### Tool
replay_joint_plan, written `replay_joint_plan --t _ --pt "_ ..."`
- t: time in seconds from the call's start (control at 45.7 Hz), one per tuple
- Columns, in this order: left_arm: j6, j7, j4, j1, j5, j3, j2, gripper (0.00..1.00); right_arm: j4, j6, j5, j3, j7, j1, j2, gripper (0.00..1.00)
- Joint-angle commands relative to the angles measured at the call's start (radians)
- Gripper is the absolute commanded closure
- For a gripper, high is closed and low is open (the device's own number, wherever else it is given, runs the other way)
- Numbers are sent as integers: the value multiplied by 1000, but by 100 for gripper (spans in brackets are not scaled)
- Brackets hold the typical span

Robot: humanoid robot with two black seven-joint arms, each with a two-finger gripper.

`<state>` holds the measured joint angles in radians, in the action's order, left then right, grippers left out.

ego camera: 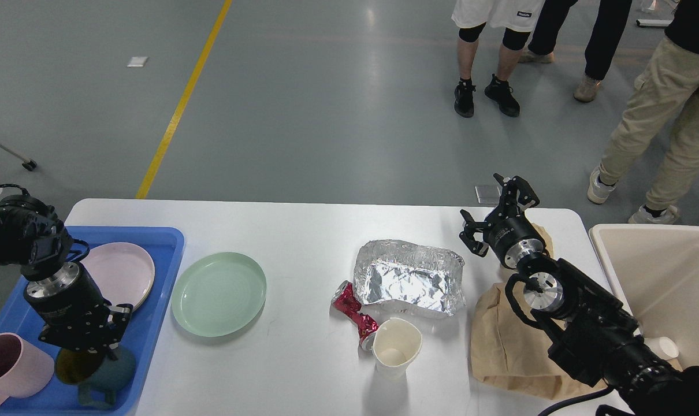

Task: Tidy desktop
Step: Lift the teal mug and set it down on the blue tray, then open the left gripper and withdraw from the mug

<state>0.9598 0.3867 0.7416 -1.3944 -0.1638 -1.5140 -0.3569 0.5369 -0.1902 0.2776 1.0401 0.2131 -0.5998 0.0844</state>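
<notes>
L gripper [89, 348] points down, fingers clamped on something; R gripper [495, 214] raised, fingers spread.

The table [303, 231] looks smooth, white and faintly glossy. The foil tray [408, 278] is crinkled shiny metal, the can [355, 315] crushed glossy red, the bag [508, 341] matt brown paper. The blue tray [164, 271] and green plate [219, 293] seem smooth plastic, though that is hard to confirm.

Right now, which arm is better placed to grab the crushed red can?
Probably the right. Its claw stands open over the desktop, just past the foil tray from the crushed red can. The left claw is busy holding the teal mug over the blue tray.
</notes>
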Motion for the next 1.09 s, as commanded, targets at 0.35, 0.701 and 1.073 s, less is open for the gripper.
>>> replay_joint_plan --t 0.35,0.701,1.073 --pt "0 0 -10 12 -11 -6 -17 58 0 0 0 0 0 0 0 0" --pt "0 3 25 -121 -11 -38 -47 9 0 0 0 0 0 0 0 0" --pt "0 -3 25 -522 -26 -29 192 7 0 0 0 0 0 0 0 0"
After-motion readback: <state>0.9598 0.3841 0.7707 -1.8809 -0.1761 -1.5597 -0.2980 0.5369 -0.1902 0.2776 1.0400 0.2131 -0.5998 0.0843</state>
